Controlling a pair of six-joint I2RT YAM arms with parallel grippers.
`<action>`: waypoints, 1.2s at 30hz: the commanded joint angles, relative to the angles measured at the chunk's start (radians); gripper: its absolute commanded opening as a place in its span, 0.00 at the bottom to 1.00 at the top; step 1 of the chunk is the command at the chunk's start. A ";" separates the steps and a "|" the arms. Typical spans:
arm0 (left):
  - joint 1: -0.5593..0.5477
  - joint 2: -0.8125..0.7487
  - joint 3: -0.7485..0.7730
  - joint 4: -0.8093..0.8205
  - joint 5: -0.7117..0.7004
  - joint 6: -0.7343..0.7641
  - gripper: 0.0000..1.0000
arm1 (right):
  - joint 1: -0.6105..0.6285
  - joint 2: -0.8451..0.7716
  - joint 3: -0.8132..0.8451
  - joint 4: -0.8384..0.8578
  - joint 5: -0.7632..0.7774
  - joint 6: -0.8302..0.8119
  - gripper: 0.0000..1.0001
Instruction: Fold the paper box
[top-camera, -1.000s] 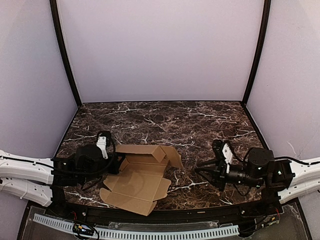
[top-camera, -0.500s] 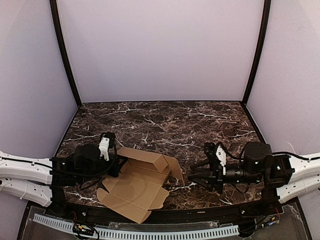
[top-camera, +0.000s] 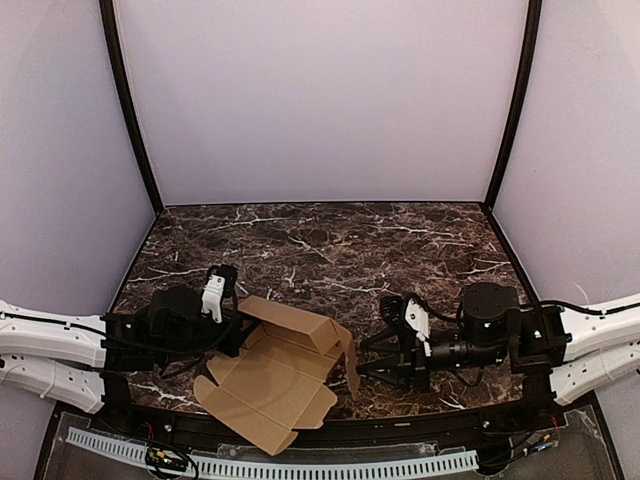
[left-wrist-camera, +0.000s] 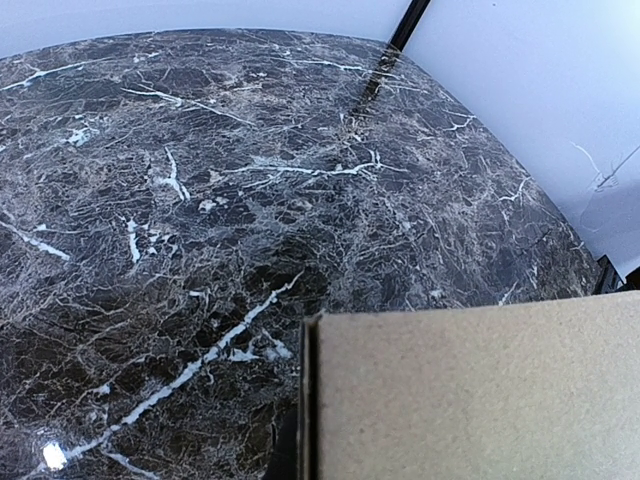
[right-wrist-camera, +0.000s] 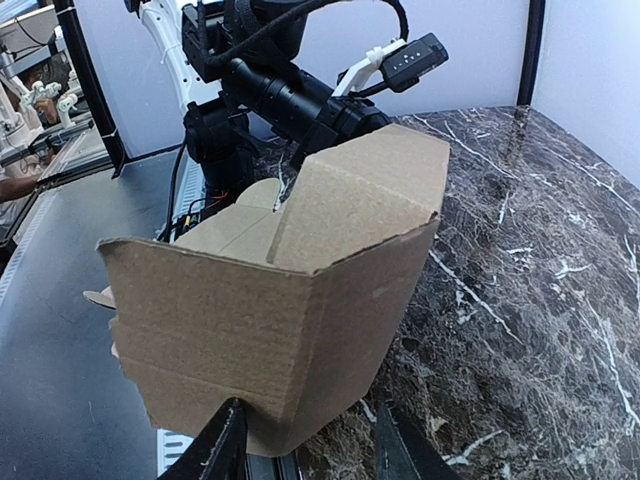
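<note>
Dark marble table (top-camera: 400, 240); left pincer (top-camera: 232, 300) clamped on paper box (top-camera: 280, 370) edge; right pincer (top-camera: 362, 357) spread apart at box's right end.

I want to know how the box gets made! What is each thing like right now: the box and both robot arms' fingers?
paper box, partly folded: far wall and right end flap raised, near panel lying open.
left fingers, shut on the box's left edge.
right fingers, open, just to the right of the raised end flap, not squeezing it.
</note>
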 joint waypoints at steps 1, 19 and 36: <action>0.001 0.009 0.022 0.023 0.027 0.014 0.01 | 0.003 0.049 0.029 0.085 -0.053 -0.009 0.43; 0.001 0.025 0.003 0.043 -0.032 0.016 0.01 | -0.004 0.250 0.112 0.164 0.027 0.024 0.41; 0.001 0.035 0.048 -0.128 -0.223 -0.163 0.01 | 0.007 0.453 0.199 0.223 0.412 0.135 0.54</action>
